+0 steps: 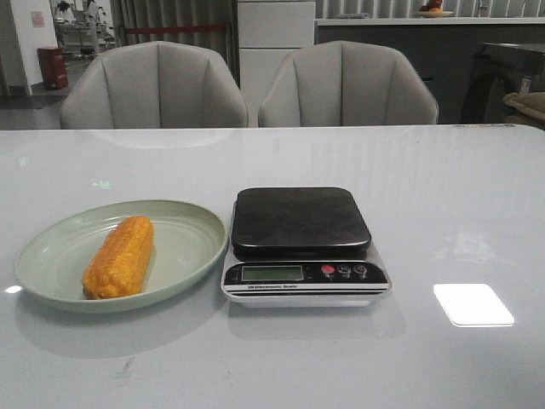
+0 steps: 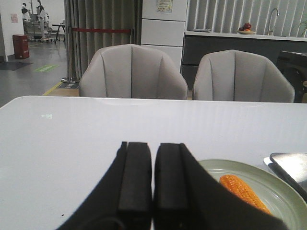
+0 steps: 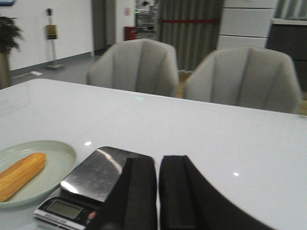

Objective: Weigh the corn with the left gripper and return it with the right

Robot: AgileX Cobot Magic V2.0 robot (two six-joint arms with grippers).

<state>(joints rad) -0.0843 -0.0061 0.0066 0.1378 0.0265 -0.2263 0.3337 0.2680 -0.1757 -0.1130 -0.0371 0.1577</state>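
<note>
The orange-yellow corn lies on a pale green plate at the table's left, with a kitchen scale just to its right, its dark platform bare. Neither arm shows in the front view. In the left wrist view my left gripper is shut with nothing in it, held back from the plate, and the corn shows past its fingers. In the right wrist view my right gripper is shut and empty near the scale, with the corn on the plate farther off.
Two grey chairs stand behind the white table's far edge. A bright light reflection lies on the table right of the scale.
</note>
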